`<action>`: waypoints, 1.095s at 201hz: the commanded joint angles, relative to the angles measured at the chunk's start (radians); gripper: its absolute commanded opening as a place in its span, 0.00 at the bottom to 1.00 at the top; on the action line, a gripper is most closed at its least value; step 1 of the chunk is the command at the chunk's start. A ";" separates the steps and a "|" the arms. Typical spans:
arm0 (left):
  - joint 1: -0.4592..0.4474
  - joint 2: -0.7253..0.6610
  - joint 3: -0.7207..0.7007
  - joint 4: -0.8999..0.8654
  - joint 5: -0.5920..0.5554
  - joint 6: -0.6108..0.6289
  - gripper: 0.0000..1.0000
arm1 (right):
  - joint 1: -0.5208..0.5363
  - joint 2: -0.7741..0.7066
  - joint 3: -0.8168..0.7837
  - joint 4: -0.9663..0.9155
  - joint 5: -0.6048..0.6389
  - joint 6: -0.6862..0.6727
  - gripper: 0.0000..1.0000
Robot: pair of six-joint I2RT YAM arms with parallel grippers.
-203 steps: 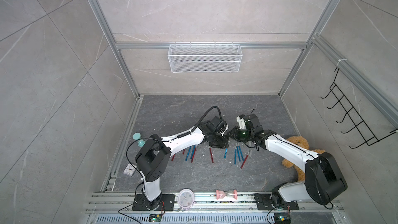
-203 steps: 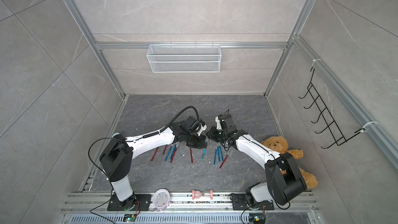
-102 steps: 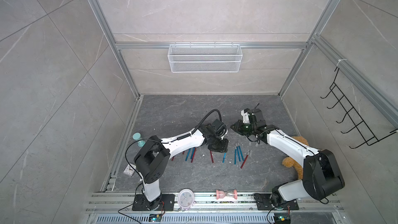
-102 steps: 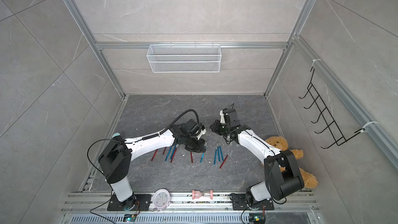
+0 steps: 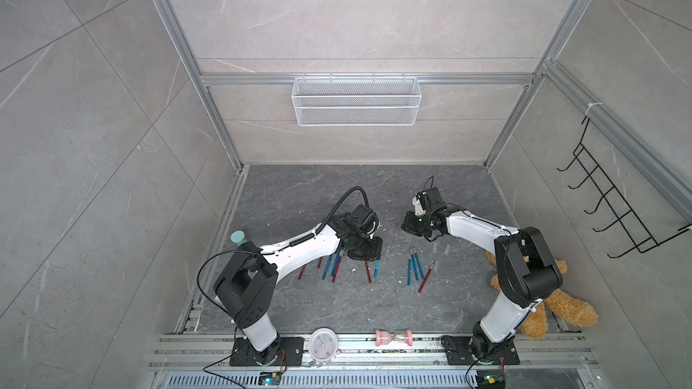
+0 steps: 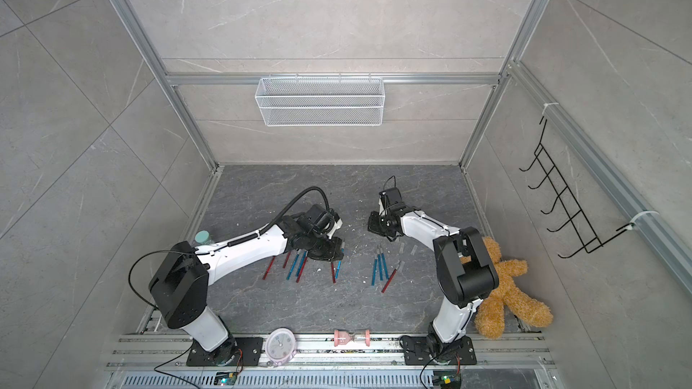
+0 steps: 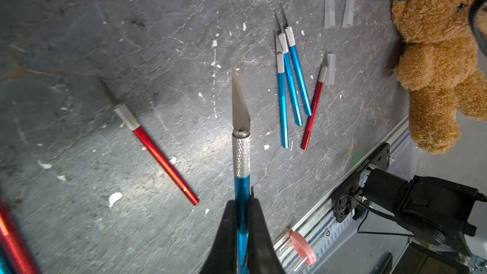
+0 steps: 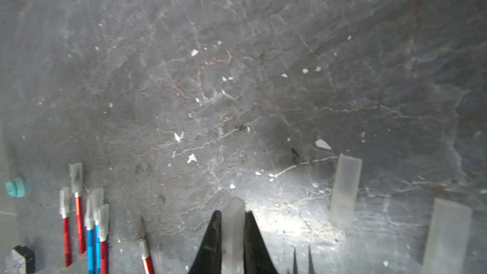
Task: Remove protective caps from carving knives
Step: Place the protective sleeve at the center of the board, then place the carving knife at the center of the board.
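Note:
My left gripper (image 7: 242,201) is shut on a blue carving knife (image 7: 242,154) whose silver blade is bare. It hangs low over the floor in both top views (image 5: 365,250) (image 6: 329,252). My right gripper (image 8: 232,213) is shut on a translucent protective cap (image 8: 233,222), to the right of the left one (image 5: 410,222). Three blue knives and a red one with bare tips (image 7: 290,80) lie between the arms. A bare red knife (image 7: 158,154) lies nearer. Several capped knives (image 8: 87,220) lie beside the left arm. Loose caps (image 8: 345,191) (image 7: 329,9) rest on the floor.
A brown teddy bear (image 5: 543,293) lies by the right arm's base. A teal cup (image 5: 237,236) stands at the left wall. A clock (image 5: 322,346) and a pink hourglass (image 5: 394,337) sit on the front rail. White specks litter the grey floor (image 5: 337,196).
The two grippers were close together and have drawn apart. The left has moved to the left with the knife. The right has pulled back with the cap.

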 commanded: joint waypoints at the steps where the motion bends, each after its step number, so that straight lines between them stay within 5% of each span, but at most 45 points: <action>1: 0.016 -0.056 -0.019 -0.017 -0.013 -0.003 0.05 | 0.003 0.030 0.032 -0.036 0.044 -0.023 0.09; 220: 0.013 -0.026 -0.005 -0.049 -0.050 0.000 0.10 | 0.002 0.082 0.077 -0.070 0.145 -0.044 0.31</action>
